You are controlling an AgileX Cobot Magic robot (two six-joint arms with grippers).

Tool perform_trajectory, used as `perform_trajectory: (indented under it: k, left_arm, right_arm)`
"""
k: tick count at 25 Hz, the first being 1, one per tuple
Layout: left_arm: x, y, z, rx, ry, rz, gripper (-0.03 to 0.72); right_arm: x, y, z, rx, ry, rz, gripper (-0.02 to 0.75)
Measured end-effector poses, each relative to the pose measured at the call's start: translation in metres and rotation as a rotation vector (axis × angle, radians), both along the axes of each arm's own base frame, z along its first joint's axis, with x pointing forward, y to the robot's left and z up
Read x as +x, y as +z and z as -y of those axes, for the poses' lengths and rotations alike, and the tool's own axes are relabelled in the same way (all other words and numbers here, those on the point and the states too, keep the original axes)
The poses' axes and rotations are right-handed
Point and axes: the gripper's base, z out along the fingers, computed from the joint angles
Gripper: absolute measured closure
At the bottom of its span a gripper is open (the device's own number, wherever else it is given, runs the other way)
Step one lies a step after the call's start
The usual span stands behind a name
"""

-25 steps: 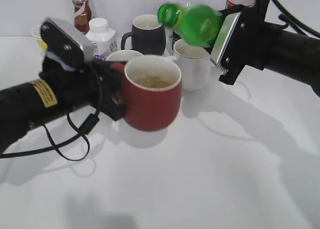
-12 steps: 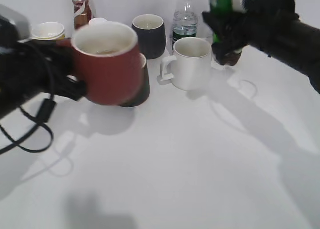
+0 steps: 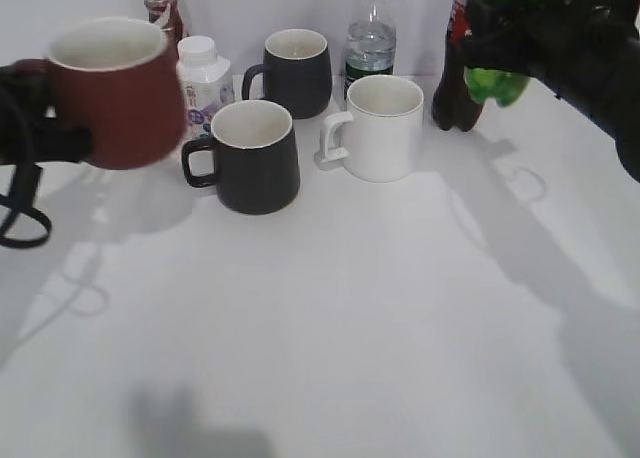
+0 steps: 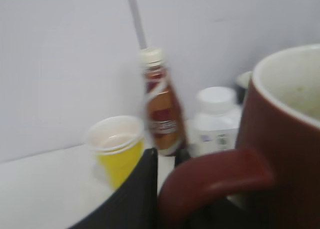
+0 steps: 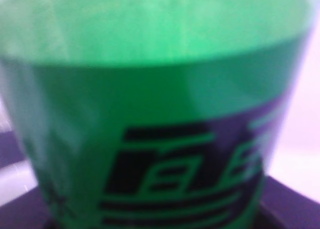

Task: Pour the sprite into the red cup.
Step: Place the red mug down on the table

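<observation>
Pinching the red cup by its handle, the left end effector needed to lower it level onto the table, while the right end effector gripped the sprite.

My left gripper is clamped on the handle of the red cup, carrying it upright in the air at the left of the black mug. My right gripper, raised behind and right of that mug, grips the sprite; its fingers are blurred, apparently closed around the bottle's body.
</observation>
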Motion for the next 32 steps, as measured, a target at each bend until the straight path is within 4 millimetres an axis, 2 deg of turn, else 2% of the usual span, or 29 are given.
perform_trajectory:
  k: [5, 10, 17, 24, 32]
  left_arm:
    - [0.011, -0.005, -0.027, 0.003, 0.124, -0.015, 0.613]
    - [0.024, -0.026, -0.044, 0.05, 0.195, -0.071, 0.613]
    - [0.039, -0.066, -0.04, 0.128, 0.184, -0.079, 0.613]
    - [0.052, -0.093, -0.036, 0.11, 0.19, -0.092, 0.613]
    - [0.077, -0.096, -0.032, 0.086, 0.176, -0.06, 0.613]
  right_arm:
    - [-0.002, -0.011, 0.007, 0.048, -0.07, -0.088, 0.309]
    - [-0.008, -0.028, 0.013, 0.063, -0.114, -0.16, 0.309]
    - [-0.005, -0.052, 0.014, 0.051, -0.138, -0.214, 0.309]
    - [-0.004, -0.052, 0.014, 0.053, -0.141, -0.199, 0.309]
    - [-0.004, -0.052, 0.014, 0.038, -0.14, -0.196, 0.309]
